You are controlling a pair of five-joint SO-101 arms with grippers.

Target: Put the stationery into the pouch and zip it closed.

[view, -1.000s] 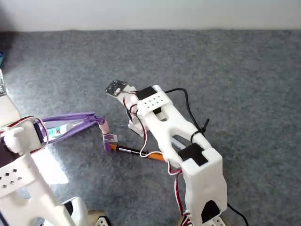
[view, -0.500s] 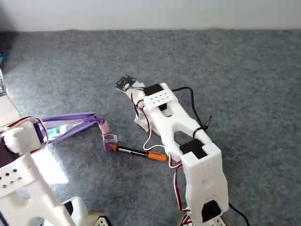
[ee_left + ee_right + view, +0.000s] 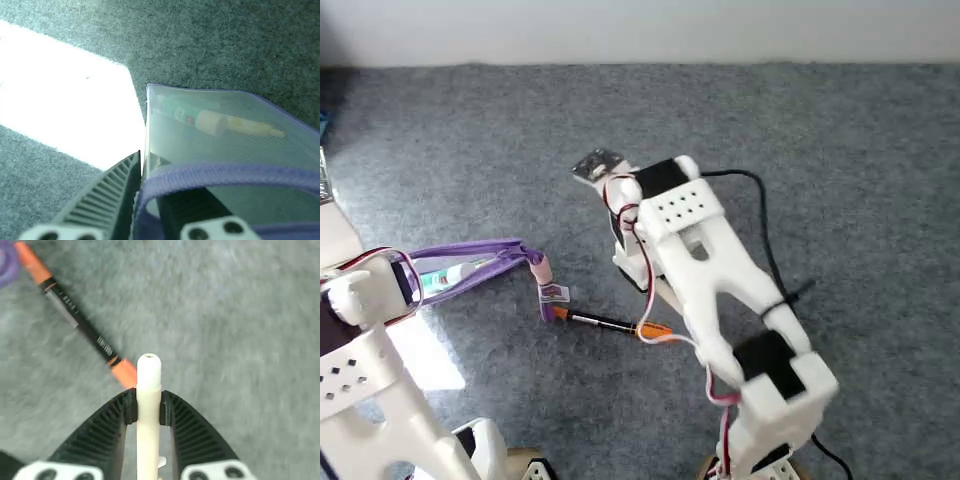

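A clear pouch with purple trim (image 3: 470,265) lies on the grey carpet, its zip pull (image 3: 544,270) at the right end. My left gripper (image 3: 150,200) is shut on the pouch (image 3: 225,135) at its rim, and a green and white tube (image 3: 210,122) lies inside. An orange and black pen (image 3: 610,323) rests on the carpet just right of the pouch. My right gripper (image 3: 148,400) is shut on a white pen (image 3: 148,371), held above the carpet close to one orange end of the orange and black pen (image 3: 80,322).
A bright sunlit patch (image 3: 420,360) lies on the carpet by the left arm's base. A pale wall (image 3: 640,30) borders the far edge. A blue object (image 3: 328,215) stands at the left edge. Open carpet stretches to the right and the back.
The right arm has closed its gripper on the white pen and lifted it. The left arm and pouch have not moved.
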